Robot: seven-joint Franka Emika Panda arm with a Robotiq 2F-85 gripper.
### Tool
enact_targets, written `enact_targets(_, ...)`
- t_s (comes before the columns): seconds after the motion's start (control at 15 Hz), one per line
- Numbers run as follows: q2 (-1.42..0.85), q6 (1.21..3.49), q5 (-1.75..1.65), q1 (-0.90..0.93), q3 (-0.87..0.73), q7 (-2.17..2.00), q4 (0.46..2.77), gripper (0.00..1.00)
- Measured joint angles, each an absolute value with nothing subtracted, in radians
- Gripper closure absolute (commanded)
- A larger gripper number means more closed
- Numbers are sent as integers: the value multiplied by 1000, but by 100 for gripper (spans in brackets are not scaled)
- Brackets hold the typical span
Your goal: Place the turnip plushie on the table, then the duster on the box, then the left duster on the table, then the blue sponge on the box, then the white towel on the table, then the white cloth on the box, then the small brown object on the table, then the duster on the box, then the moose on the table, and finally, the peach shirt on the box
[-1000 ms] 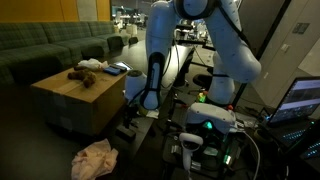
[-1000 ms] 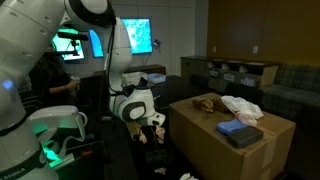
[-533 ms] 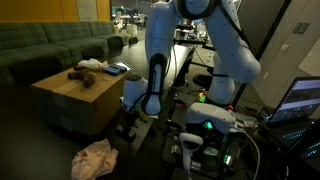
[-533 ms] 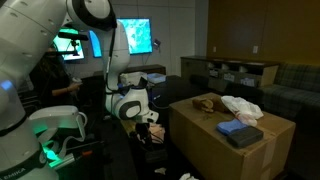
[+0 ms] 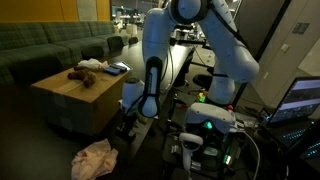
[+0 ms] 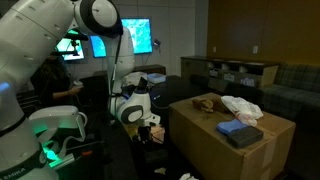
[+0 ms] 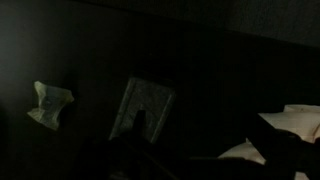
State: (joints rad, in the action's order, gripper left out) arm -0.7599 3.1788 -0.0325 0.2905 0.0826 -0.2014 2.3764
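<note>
A cardboard box (image 5: 70, 95) (image 6: 235, 140) carries the brown moose (image 5: 84, 73) (image 6: 207, 103), a white cloth (image 6: 241, 106) and a blue sponge (image 5: 117, 68) (image 6: 240, 132). The peach shirt (image 5: 95, 158) lies crumpled on the dark table in front of the box. My gripper (image 5: 128, 126) (image 6: 150, 128) hangs low beside the box, above the table. In the very dark wrist view its fingers show only as silhouettes set apart, with nothing between them (image 7: 205, 150). The same view shows a pale cloth (image 7: 50, 103) and a grey square pad (image 7: 142, 108). The dusters and the turnip are not visible.
A green sofa (image 5: 50, 45) stands behind the box. The robot base with green lights (image 5: 205, 128) and cables stands beside me. Monitors (image 6: 140, 37) and a shelf (image 6: 235, 70) line the back wall. A pale object (image 7: 292, 120) lies at the right of the wrist view.
The upper arm has swung slightly to the side. The gripper stays low beside the box, shifted only a little. Nothing was picked up or let go.
</note>
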Motion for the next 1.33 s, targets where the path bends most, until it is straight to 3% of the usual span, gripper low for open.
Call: enact_targets(1.33,-902,3210,-33,195,73,-122,2243,0)
